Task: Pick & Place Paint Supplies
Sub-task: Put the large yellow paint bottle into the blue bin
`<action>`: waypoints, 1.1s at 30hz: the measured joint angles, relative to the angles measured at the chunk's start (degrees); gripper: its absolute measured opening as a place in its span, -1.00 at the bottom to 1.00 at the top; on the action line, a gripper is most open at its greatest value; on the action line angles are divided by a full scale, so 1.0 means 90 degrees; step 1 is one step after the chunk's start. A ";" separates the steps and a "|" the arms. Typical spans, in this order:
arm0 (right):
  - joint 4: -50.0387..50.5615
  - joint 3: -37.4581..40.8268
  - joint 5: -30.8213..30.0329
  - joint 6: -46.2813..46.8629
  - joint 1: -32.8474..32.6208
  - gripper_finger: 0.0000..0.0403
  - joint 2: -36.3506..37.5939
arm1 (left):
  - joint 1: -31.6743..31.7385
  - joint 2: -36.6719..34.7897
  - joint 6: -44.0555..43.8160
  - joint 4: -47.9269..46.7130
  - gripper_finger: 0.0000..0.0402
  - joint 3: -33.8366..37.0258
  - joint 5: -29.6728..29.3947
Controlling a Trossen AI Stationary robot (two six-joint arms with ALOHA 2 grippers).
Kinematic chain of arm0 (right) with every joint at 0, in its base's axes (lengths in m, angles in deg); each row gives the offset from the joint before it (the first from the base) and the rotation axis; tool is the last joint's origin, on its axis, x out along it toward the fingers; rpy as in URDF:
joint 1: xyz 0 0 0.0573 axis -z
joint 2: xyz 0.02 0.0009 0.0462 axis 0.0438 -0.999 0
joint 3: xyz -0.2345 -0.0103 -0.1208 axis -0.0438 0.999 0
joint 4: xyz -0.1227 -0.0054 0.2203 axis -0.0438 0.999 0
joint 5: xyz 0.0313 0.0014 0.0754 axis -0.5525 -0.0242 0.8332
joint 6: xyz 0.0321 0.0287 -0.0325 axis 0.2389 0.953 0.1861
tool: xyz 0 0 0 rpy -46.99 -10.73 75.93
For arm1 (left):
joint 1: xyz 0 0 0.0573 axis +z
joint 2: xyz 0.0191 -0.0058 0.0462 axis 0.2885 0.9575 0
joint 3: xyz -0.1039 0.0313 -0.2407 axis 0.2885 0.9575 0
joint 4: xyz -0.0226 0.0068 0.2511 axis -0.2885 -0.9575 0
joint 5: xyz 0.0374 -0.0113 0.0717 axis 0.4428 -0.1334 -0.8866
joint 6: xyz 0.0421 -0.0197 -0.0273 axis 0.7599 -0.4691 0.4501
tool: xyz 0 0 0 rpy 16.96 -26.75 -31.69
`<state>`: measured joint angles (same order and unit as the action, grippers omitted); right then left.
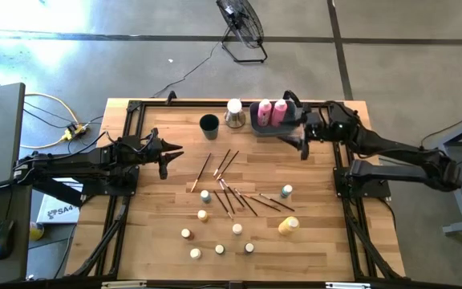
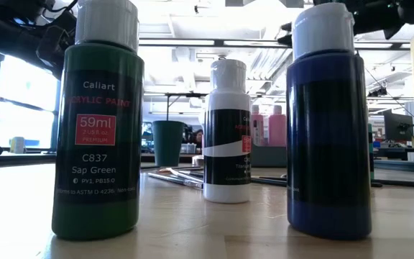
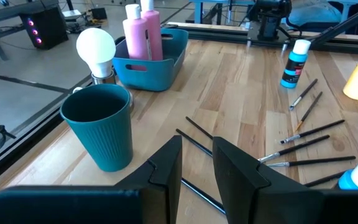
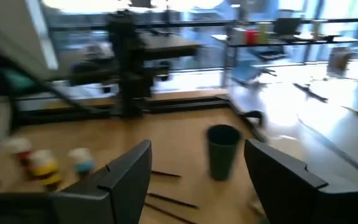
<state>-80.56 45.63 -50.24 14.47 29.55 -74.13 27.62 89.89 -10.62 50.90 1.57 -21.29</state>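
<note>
1. Paint supplies lie spread over the middle and near part of the wooden table point(image 1: 151, 241): a fan of thin brushes point(image 1: 229, 186), a teal bottle point(image 1: 286, 192) to the right of them, and a yellow bottle point(image 1: 288, 225) standing upright nearer the front.
2. Small capped pots point(image 1: 203, 215) dot the boards in front of the brushes, each apart from the others.
3. Two pink bottles point(image 1: 272, 111) stand upright inside the blue bin point(image 1: 255, 120) at the far edge of the table.
4. Beside the bin stands a white bulb-shaped thing point(image 1: 234, 108) on a metal base, and just left of that a dark green cup point(image 1: 208, 124).
5. The right gripper point(image 1: 301, 138) hangs just beside the bin's right end, its fingers spread wide with nothing between them.
6. The left gripper point(image 1: 168, 154) waits over the left side of the table, well apart from the brushes; its fingers stand a narrow gap apart and grip nothing.
7. From table height, a green bottle point(image 2: 98, 122), a white bottle point(image 2: 227, 133) and a dark blue bottle point(image 2: 329, 126) stand upright close to the camera, with the brushes lying behind them.
</note>
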 joint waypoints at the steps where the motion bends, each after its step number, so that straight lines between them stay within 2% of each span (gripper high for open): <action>1: 0.0002 0.0000 0.0117 0.0071 -0.0067 0.22 0.0019 | 0.0000 0.0001 0.0000 0.0000 -0.57 0.0000 0.0001; 9: 0.0022 0.0000 0.0269 0.0266 -0.0402 0.16 -0.0013 | 0.0000 0.0001 -0.0017 0.0003 -0.57 0.0000 0.0001; 33: 0.0018 0.0000 0.0263 0.0205 -0.0380 0.16 -0.0013 | 0.0000 -0.0001 0.0027 0.0005 -0.57 0.0000 0.0003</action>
<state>-80.39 45.63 -47.87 16.31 26.13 -74.25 27.62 89.89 -10.38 50.95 1.57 -21.26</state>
